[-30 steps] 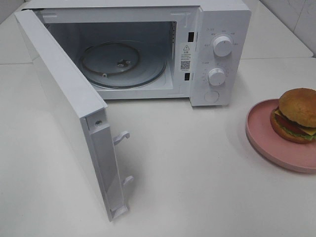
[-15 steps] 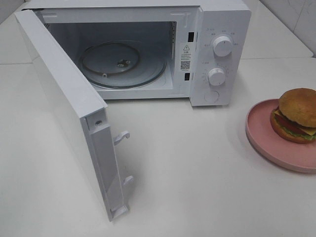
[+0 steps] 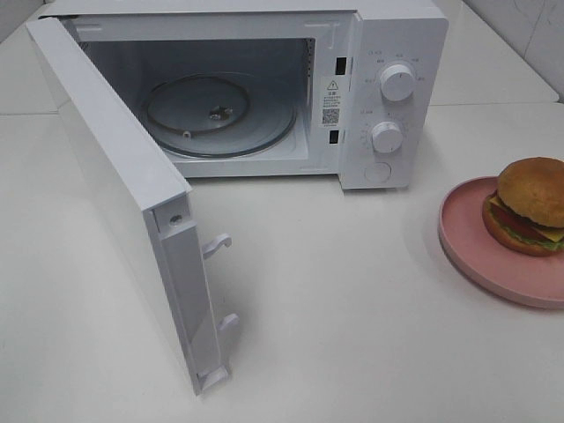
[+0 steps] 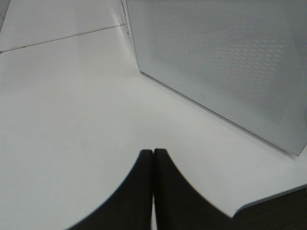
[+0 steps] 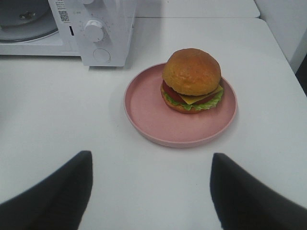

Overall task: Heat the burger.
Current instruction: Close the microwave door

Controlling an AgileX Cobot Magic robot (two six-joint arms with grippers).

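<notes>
My right claw point(image 5: 151, 187) hangs spread wide and empty before the burger point(image 5: 192, 79) on its pink plate point(image 5: 144, 115) at the desk's right edge, my left claw point(image 4: 153, 160) clenched.

A kitchen-like setup: a white microwave point(image 3: 264, 88) (door open) on a plain white counter point(image 3: 352, 308) by a tiled wall point(image 3: 529, 26)

A white table point(image 3: 352, 291) carries everything. On it stands a white microwave point(image 3: 388, 97) at the back, its door point(image 3: 123, 203) swung open toward the front. A pink plate point(image 3: 480, 251) lies on the table at the right edge, well apart from the microwave.
</notes>
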